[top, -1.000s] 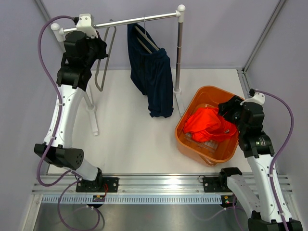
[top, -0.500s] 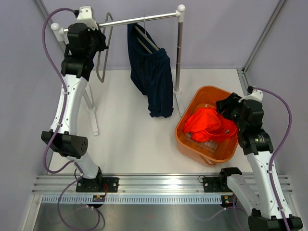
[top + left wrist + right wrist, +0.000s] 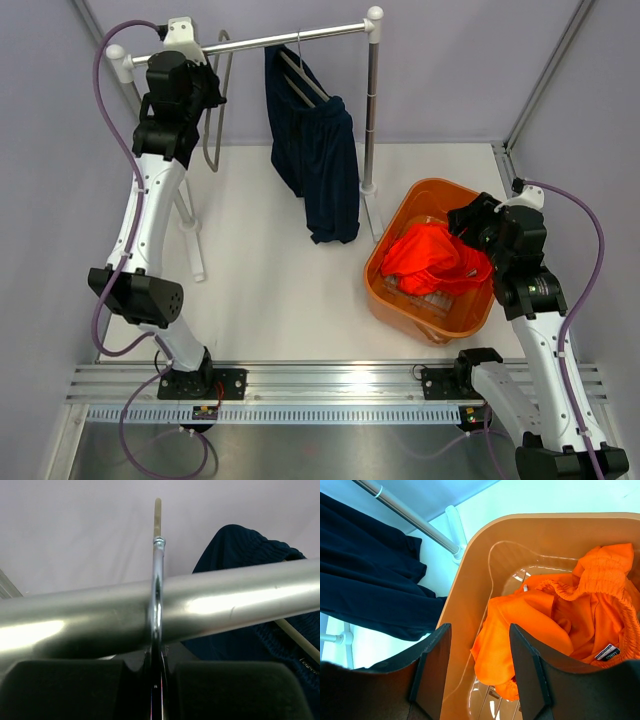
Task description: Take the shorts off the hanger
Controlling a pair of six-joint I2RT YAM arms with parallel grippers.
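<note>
Navy shorts (image 3: 318, 160) hang on a wooden hanger (image 3: 303, 80) on the metal rail (image 3: 270, 42); they also show in the left wrist view (image 3: 240, 545) and the right wrist view (image 3: 365, 580). My left gripper (image 3: 203, 85) is up at the rail's left end, shut on the wire hook (image 3: 157, 580) of an empty grey hanger (image 3: 215, 115). The hook lies over the rail (image 3: 240, 600). My right gripper (image 3: 468, 228) is open and empty above the orange basket (image 3: 425, 195), with orange shorts (image 3: 555, 625) lying below its fingers (image 3: 432, 665).
The rack's right post (image 3: 372, 110) stands between the navy shorts and the basket. The rack's white left foot (image 3: 192, 245) lies on the table. Grey walls close the back and sides. The basket wall (image 3: 470, 580) is close under my right gripper.
My left arm has shifted slightly, keeping the empty hanger at the rail. The right arm has barely moved. The navy shorts hang as before.
</note>
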